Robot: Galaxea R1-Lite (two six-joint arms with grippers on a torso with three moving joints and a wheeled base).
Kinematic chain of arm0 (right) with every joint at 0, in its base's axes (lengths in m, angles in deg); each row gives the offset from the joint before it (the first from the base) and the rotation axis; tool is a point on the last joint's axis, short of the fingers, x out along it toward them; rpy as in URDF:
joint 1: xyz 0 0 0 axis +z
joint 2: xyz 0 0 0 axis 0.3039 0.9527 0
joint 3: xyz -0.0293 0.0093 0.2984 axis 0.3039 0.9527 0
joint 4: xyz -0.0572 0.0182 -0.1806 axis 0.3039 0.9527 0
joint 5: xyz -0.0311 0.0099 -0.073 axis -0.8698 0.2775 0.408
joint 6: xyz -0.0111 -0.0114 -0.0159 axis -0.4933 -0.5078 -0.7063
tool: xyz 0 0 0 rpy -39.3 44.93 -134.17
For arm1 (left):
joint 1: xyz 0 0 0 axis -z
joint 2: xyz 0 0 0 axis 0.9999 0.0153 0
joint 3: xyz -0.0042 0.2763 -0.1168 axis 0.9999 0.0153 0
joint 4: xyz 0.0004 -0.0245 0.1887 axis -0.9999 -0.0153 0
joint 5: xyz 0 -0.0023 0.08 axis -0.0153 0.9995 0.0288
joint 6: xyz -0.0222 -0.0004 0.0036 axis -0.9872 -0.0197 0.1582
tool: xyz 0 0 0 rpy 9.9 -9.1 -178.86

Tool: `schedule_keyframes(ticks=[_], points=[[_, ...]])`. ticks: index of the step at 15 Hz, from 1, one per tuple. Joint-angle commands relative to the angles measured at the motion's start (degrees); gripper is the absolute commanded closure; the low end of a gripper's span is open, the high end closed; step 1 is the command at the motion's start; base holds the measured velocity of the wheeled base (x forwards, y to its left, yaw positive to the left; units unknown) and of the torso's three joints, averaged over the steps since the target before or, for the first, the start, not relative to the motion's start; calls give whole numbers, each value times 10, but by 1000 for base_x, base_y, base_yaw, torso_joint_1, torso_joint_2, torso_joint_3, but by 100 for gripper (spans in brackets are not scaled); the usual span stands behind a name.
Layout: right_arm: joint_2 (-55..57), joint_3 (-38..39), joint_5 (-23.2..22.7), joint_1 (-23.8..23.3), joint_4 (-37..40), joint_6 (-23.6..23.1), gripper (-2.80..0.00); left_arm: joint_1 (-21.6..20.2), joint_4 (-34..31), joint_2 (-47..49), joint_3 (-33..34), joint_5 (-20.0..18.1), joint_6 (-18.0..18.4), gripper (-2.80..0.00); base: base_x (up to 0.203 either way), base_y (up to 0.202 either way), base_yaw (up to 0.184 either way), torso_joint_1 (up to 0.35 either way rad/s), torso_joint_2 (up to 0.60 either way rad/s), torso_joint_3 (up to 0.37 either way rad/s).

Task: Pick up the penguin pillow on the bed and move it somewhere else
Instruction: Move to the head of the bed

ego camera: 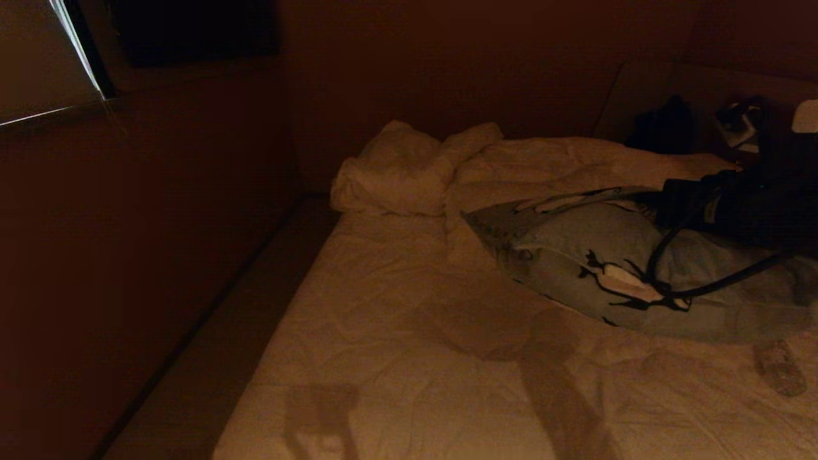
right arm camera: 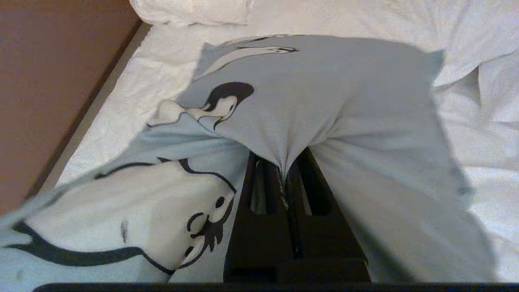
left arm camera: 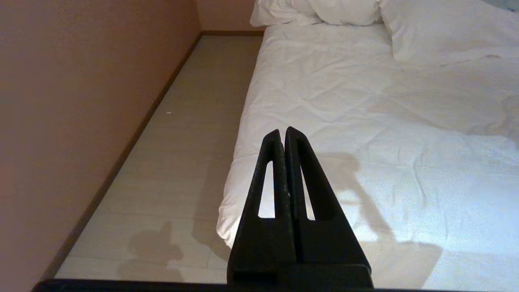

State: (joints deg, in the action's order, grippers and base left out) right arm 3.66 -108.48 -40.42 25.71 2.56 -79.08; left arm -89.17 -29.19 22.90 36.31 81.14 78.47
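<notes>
Bed (ego camera: 396,358) holds one penguin pillow (ego camera: 575,255), right tool (right arm camera: 284,172) pinching.

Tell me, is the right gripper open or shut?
Shut: the right gripper pinches a fold of the penguin pillow, fabric bunched between its fingers.

We note a dim, warm-lit room. A plain brownish wall (left arm camera: 81,101) runs alongside a narrow strip of pale plank floor (left arm camera: 182,142), with a dark skirting board (left arm camera: 121,154) at their junction. A bright-edged window or panel (ego camera: 38,64) sits high on that wall. Shadows fall across the floor.
</notes>
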Motion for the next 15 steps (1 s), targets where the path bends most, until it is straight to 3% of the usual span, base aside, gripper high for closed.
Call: schedule_keyframes(ticks=[1,5,15], points=[[0,0,0,-3,-1,0,0,0,0,-1,0,0,0,0,0,0,0,0,0,0],[-3,-1,-1,-14,-3,0,0,0,0,0,0,0,0,0,3,-46,4,2,1,2],[-6,-13,-49,-68,0,1,0,0,0,0,0,0,0,0,0,-194,1,1,2,3]])
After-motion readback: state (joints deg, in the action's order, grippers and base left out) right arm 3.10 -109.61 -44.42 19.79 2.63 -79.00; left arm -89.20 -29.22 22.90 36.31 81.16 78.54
